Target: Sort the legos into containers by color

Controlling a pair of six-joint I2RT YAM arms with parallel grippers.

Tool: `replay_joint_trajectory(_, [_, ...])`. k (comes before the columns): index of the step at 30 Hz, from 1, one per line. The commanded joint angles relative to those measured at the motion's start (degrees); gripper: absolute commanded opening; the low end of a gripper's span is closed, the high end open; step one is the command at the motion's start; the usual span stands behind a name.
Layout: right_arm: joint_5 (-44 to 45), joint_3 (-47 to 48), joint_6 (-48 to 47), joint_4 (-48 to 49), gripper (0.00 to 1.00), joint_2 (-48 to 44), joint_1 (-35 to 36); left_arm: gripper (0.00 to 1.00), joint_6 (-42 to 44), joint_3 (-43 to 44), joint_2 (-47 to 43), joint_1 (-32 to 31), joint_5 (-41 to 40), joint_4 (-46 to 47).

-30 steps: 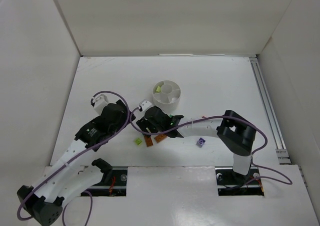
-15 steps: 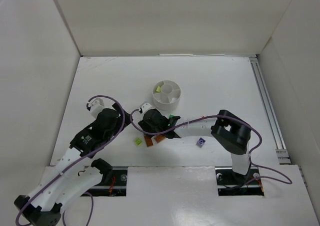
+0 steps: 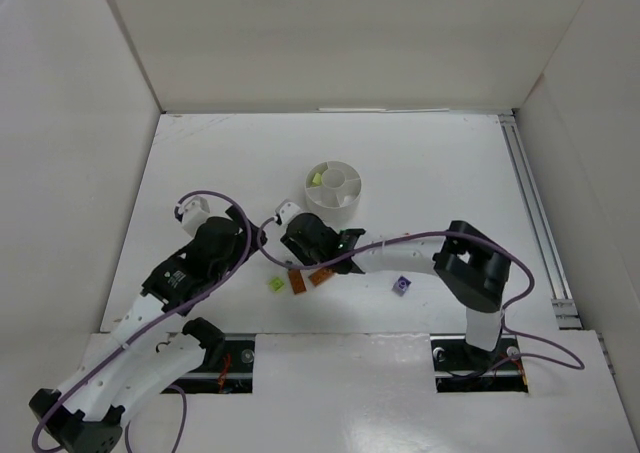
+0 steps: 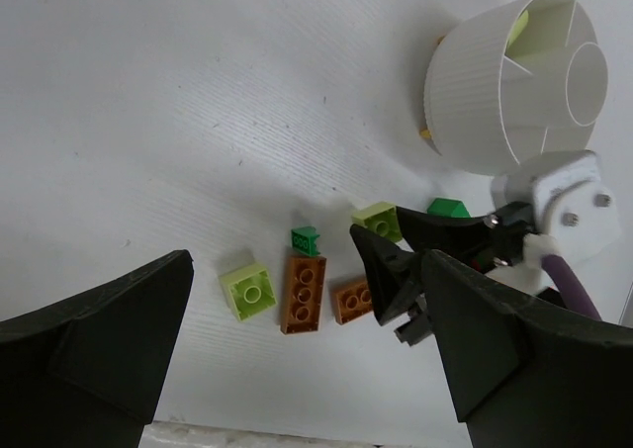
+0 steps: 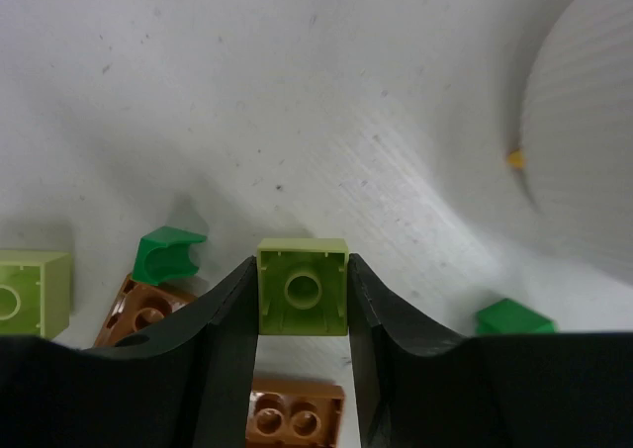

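In the right wrist view my right gripper (image 5: 303,266) is shut on a lime green lego (image 5: 303,288), fingers pressed on both its sides, low over the table. Around it lie two dark green legos (image 5: 166,253) (image 5: 512,318), another lime one (image 5: 30,292) and orange-brown ones (image 5: 295,414). The white dish (image 3: 333,207) stands just beyond, a lime piece (image 3: 314,180) in one wedge. My left gripper (image 4: 307,270) hangs open above the loose lime (image 4: 249,293) and orange-brown legos (image 4: 303,292), holding nothing.
A light purple lego (image 3: 401,286) lies alone to the right of the cluster. White walls close the table at the back and both sides. A metal rail (image 3: 535,223) runs along the right edge.
The right jaws have closed onto the lime green lego. The left arm has barely moved, jaws still wide.
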Motion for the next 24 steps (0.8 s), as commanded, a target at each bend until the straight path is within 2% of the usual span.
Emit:
replay_joint_trajectory(1, [2.0,5.2,-9.5,0.6,0.28,-6.9,-1.6,1.00,-0.3,-1.0,0.2,0.2,-0.2,3.0])
replay_joint_trajectory(7, [-6.9,11.7,-19.2,0.6,0.28,-8.9,-9.1,1.00,0.8,0.2,3.8,0.2,-1.3,5.7])
replay_joint_trajectory(11, [-9.5,18.9,-25.5,-0.6,0.29,-4.2,-12.6,1.00,2.0,0.2,7.1,0.7,-1.3,8.3])
replay_joint_trajectory(15, [-10.0,24.2,-26.8,-2.4,0.29,-1.3,-13.9,1.00,3.3,1.4,10.2,2.2,0.7,9.8])
replay_joint_trajectory(24, [-11.1,27.3,-28.5,-4.7,0.31,2.1,-17.3,1.00,4.9,1.4,13.7,2.2,3.1,11.2])
